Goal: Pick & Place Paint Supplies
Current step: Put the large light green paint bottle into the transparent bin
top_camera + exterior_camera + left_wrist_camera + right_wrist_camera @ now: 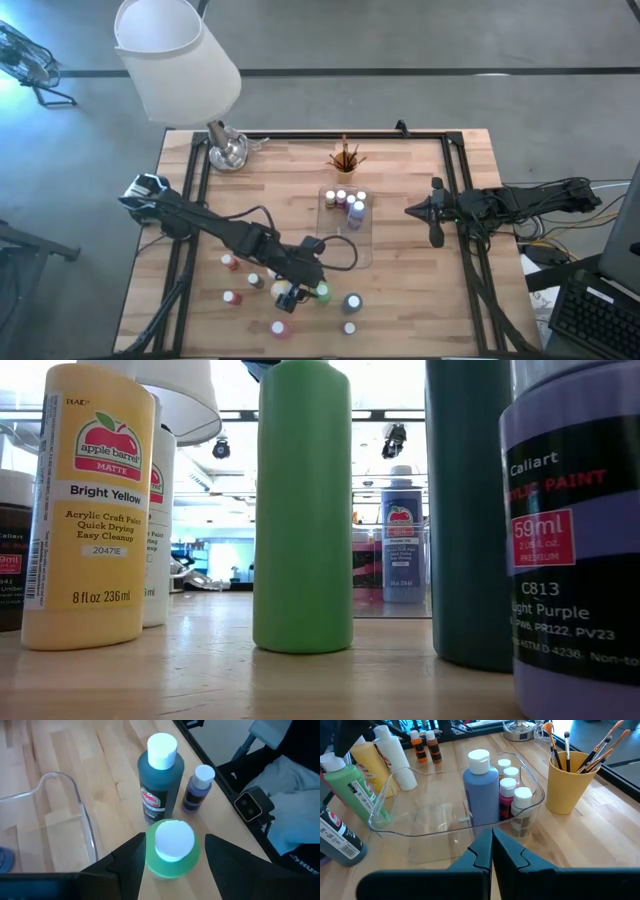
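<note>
From above, my left gripper (297, 291) hovers above the bottles. Its wrist view shows both fingers flanking the green bottle (172, 852) (white cap up), beside the clear tray (75, 820). My right gripper (491, 851) is closed, facing that tray.

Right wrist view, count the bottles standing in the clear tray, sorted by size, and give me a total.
Tall blue bottle: 1
Small white-capped bottles: 4
Total in the clear tray: 5
</note>
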Robot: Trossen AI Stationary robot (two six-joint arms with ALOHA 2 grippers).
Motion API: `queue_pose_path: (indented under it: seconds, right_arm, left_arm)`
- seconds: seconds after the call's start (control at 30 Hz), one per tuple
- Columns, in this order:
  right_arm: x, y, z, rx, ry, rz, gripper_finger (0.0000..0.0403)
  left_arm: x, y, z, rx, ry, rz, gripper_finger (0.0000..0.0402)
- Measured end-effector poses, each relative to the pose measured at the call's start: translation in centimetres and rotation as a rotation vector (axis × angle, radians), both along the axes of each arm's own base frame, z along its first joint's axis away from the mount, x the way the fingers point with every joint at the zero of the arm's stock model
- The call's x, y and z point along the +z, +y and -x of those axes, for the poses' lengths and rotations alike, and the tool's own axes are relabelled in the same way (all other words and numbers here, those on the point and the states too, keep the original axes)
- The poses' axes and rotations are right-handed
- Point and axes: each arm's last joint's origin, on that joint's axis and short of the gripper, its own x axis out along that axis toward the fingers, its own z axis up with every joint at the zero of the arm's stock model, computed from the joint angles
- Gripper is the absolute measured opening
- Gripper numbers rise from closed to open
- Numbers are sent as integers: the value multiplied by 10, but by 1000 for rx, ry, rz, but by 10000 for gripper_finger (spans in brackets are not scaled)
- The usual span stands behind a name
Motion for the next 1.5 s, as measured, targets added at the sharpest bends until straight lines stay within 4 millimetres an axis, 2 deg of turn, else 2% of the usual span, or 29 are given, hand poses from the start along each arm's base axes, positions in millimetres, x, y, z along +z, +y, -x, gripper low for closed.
queue_pose_path:
  seconds: [0.33,0.57,0.9,1.13,1.5]
  right_arm:
    - [0,0,0,0,0,0,8]
    - [0,0,0,1,0,3,8]
    - [0,0,0,1,0,2,8]
    - [0,0,0,0,0,2,8]
    - [0,0,0,0,0,3,8]
  left_arm:
    - [-3,-1,-1,-8,-24,16,209]
    - [-16,0,-2,-6,-52,30,209]
    - [-16,0,-2,-12,-55,30,209]
    - [-28,-4,-11,-43,-53,53,209]
    - [-26,-2,-10,-50,-65,34,198]
